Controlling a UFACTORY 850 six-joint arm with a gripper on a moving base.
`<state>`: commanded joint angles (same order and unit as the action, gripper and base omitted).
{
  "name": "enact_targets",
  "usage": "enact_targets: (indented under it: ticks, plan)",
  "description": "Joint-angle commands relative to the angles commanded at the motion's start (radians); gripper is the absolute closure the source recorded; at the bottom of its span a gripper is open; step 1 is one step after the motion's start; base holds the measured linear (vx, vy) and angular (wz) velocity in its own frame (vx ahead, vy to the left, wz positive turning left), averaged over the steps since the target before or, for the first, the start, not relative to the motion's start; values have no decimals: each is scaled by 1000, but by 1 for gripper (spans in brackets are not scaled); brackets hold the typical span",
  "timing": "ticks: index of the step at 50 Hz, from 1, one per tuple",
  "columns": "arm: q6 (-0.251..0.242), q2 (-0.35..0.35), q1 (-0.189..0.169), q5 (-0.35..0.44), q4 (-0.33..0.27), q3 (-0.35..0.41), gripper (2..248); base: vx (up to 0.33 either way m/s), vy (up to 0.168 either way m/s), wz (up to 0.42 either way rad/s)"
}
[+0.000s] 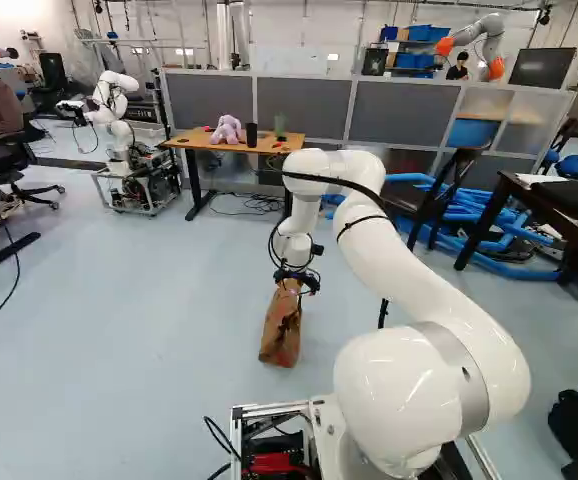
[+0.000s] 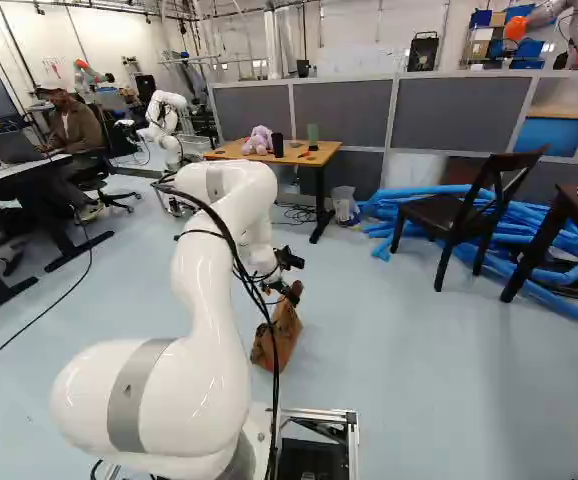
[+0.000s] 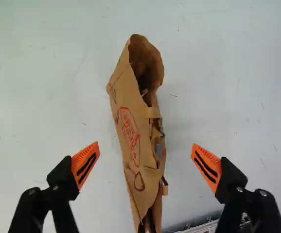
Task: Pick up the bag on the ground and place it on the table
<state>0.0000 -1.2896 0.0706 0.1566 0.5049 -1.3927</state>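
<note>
My gripper (image 1: pixel 297 280) hangs over the top of the brown paper bag (image 1: pixel 281 325), which stands on the floor ahead of the base. In the right base view the bag (image 2: pixel 277 338) leans a little. The wrist view has the gripper (image 3: pixel 146 162) wide open, with the bag's upper part (image 3: pixel 138 141) between its orange pads and a gap on both sides. The bag's mouth is partly open and its inside is dark. The table (image 1: pixel 259 148) stands farther off, beyond the bag.
On the table are a purple plush toy (image 2: pixel 259 140), a dark cylinder (image 2: pixel 277 146) and a green one. Another robot (image 1: pixel 117 110) stands left of the table. A dark chair (image 2: pixel 464 215) and blue tubes (image 2: pixel 549 270) lie to the right. Grey partitions (image 2: pixel 439 115) rise behind.
</note>
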Motion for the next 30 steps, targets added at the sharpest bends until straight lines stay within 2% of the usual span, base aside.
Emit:
enact_targets:
  ticks: [30]
  plan:
    - [0,-111,0,0,0,-95,3,0,0,0]
